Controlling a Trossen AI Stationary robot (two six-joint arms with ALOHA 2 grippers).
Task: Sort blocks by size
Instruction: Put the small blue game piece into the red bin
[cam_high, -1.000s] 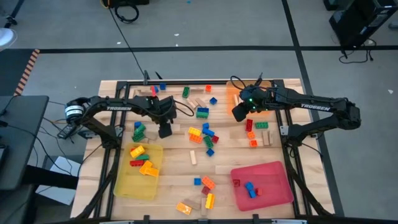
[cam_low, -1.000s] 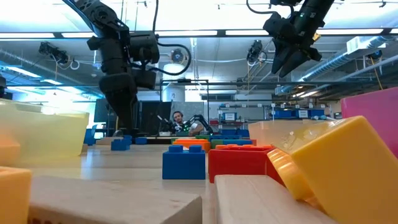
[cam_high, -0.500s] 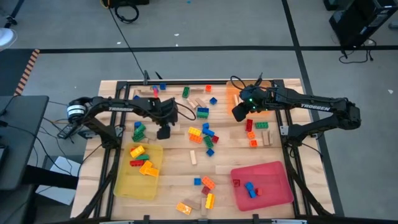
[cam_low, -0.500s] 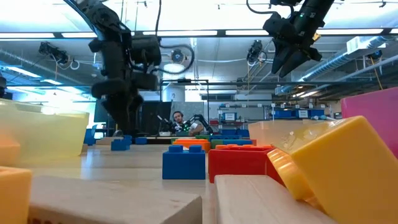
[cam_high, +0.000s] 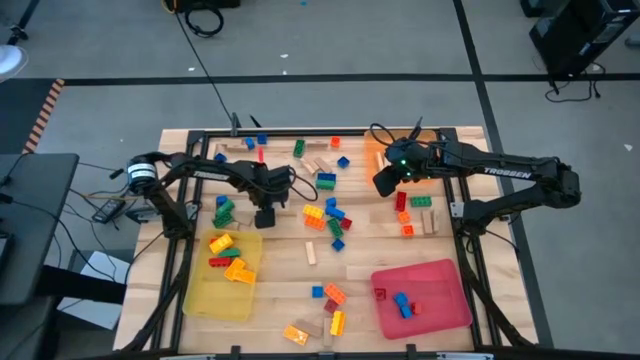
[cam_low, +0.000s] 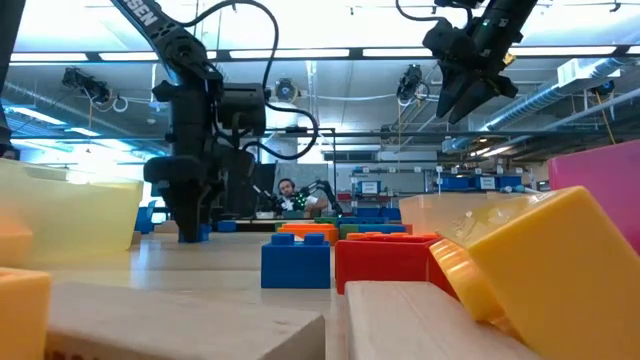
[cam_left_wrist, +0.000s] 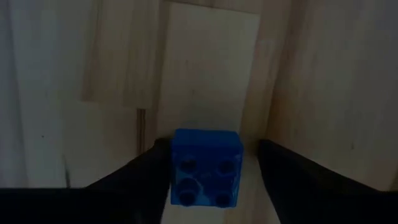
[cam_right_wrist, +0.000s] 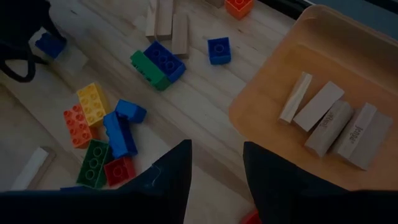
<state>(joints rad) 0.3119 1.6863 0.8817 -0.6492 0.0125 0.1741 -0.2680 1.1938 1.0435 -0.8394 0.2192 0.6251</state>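
Note:
A small blue brick (cam_left_wrist: 206, 167), studs up, rests on a pale wooden piece (cam_left_wrist: 211, 68) at the table's left centre. My left gripper (cam_high: 265, 214) points straight down at it, open, with one finger (cam_left_wrist: 146, 177) on each side of the brick. My right gripper (cam_high: 384, 184) hangs open and empty high above the back right of the table, beside the orange tray (cam_right_wrist: 292, 68). Many coloured bricks (cam_high: 328, 215) and tan wooden pieces lie scattered on the table. My left gripper comes at the blue brick from above, a finger along each of two opposite sides. One finger stands right against the brick's side (cam_left_wrist: 174, 163); whether it touches, I cannot tell. The other finger (cam_left_wrist: 280, 168) stands clear of the brick, with a gap showing.
A yellow tray (cam_high: 215, 290) with a few bricks lies near the front left. A red tray (cam_high: 440, 285) with blue bricks lies front right. The orange tray holds several wooden pieces (cam_right_wrist: 329, 121). More bricks lie at the far edge (cam_high: 300, 148) and near edge (cam_high: 330, 300).
My left gripper has come down from above the table until its fingertips reach table level around the blue brick. My right arm has kept still.

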